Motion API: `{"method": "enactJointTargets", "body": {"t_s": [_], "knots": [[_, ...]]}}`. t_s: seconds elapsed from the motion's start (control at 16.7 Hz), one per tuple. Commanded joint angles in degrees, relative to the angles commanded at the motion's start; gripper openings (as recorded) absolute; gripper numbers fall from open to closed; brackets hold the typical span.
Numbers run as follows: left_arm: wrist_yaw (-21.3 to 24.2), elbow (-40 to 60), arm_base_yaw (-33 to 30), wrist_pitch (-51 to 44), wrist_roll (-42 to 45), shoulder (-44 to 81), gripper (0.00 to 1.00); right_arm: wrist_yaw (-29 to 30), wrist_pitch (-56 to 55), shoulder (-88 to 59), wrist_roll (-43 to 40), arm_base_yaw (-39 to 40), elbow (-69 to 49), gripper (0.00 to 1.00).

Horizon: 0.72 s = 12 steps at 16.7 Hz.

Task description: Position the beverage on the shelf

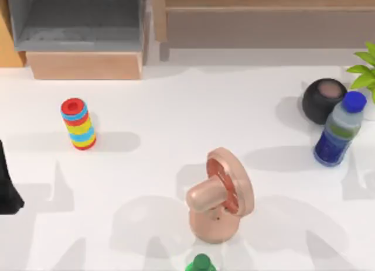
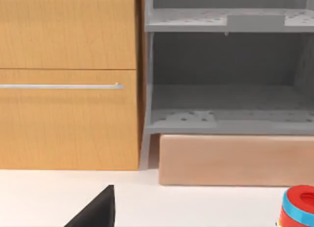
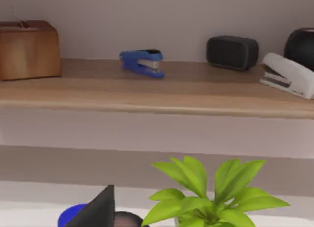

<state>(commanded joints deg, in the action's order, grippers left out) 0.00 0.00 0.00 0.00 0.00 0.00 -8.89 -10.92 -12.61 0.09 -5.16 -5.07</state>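
Near you, a copper-pink bell-shaped ornament (image 1: 220,198) crowds mid-table; beyond it, at the white table's (image 1: 176,113) right edge, stands the blue-capped clear plastic water bottle (image 1: 338,130), probably light, stiff and slick: grip its waist. Open room leads left to the grey shelf unit (image 1: 79,22). Finger state: cannot tell.

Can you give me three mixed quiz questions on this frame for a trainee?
1. True or false: the blue-capped bottle stands on the table's right side.
2. Which sits nearest the bottle? A) striped ring stack B) black sphere C) pink fan-like object
3. Fill in: the grey shelf unit is at the table's back ____ corner.

Key: 1 true; 2 B; 3 left.
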Motion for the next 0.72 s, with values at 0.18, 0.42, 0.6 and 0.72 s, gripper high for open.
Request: {"method": "enactJointTargets", "body": {"t_s": [0.18,0.42,0.6,0.72], "knots": [[0.00,0.00,0.00,0.00,0.00,0.00,1.00,-7.48,-12.00,-14.59,0.05,-5.69,-5.13,1.00],[0.00,0.00,0.00,0.00,0.00,0.00,1.00,-17.23,-31.65,-40.54,0.01,-15.53,-13.08,1.00],[0.00,0.00,0.00,0.00,0.00,0.00,1.00,-23.63,-47.81,-60.97,-0.15,-23.83,-18.83,1.00],[0.00,0.00,0.00,0.00,0.00,0.00,1.00,-27.32,-58.40,-74.28,-0.19,-29.15,-21.94,1.00]]}}
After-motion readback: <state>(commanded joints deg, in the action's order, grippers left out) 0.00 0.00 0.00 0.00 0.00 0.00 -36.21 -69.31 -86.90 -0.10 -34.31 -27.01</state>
